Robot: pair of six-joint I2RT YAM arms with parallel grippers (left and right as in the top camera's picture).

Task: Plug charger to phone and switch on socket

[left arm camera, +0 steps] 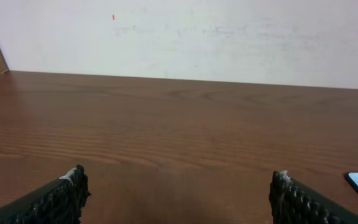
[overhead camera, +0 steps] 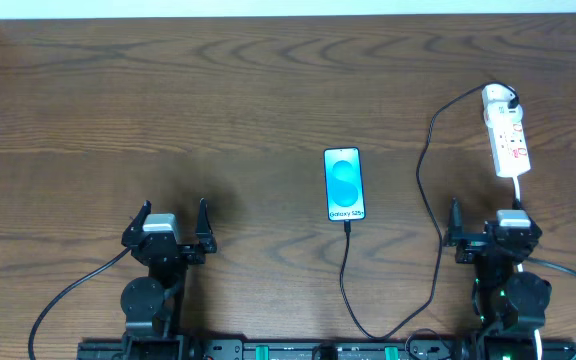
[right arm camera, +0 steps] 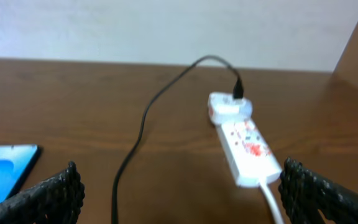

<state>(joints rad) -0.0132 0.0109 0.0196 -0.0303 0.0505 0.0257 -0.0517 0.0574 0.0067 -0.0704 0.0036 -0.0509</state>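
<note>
**Both grippers open above the table, with the phone, charger and socket laid out ahead of them**

Overhead view. The 2 arms sit at the near edge of a brown wooden table [overhead camera: 218, 90]. The left gripper [overhead camera: 174, 208] has its jaws spread wide and nothing between them; in its wrist view only bare wood lies between the 2 fingers. The right gripper [overhead camera: 487, 214] is likewise wide open and holds nothing.

The phone [overhead camera: 344, 184] lies flat, screen up, near the table's centre, between the 2 arms and well apart from both. The charger [overhead camera: 423, 170] runs as a thin black line from the phone's near short edge, loops toward the near table edge, then rises past the right gripper to a white plug head [overhead camera: 500, 97]. The plug head sits at the far end of the socket [overhead camera: 509, 143], which lies just beyond the right gripper. The thick white cord [right arm camera: 272, 202] leaves the socket's near end and passes close to the right finger.

Whether the connector tip is fully seated in the phone cannot be told, and neither can the position of the socket's switch.
</note>
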